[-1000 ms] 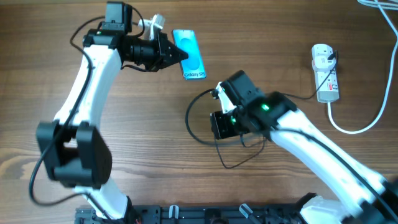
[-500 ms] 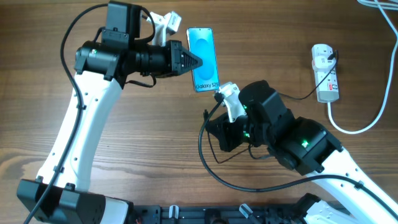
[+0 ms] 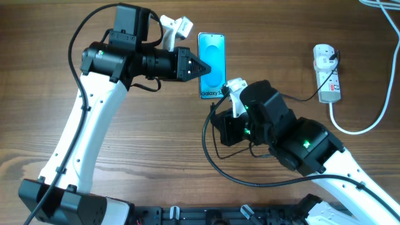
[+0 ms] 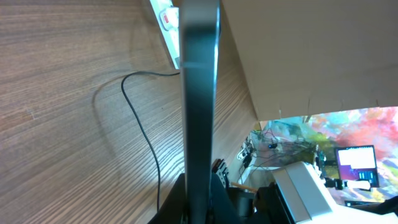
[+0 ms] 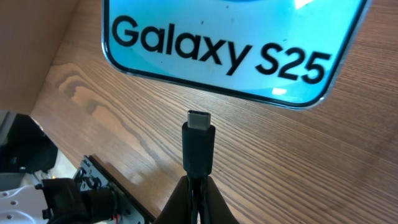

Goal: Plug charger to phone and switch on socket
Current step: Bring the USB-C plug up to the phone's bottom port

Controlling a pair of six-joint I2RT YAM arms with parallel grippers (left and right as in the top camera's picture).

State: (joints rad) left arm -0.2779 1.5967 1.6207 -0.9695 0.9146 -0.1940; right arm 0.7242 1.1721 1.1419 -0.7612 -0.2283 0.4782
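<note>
My left gripper [image 3: 201, 67] is shut on the phone [image 3: 212, 65], which has a cyan screen with "Galaxy S25" text, and holds it above the table. In the left wrist view the phone [image 4: 199, 93] shows edge-on between the jaws [image 4: 200, 199]. My right gripper [image 3: 230, 106] is shut on the charger [image 5: 198, 146], whose plug tip points at the phone's lower edge [image 5: 224, 56] with a small gap. The thin black cable [image 3: 212, 156] loops over the table. The white socket [image 3: 327, 73] lies at the far right with a black plug in it.
A white lead [image 3: 369, 119] runs from the socket off the right edge. The socket and cable also show in the left wrist view [image 4: 165, 25]. A black rail [image 3: 206, 215] runs along the table's front edge.
My left gripper raised the phone higher and carried it right. My right gripper rose with the charger plug and now sits just below the phone's lower end.
</note>
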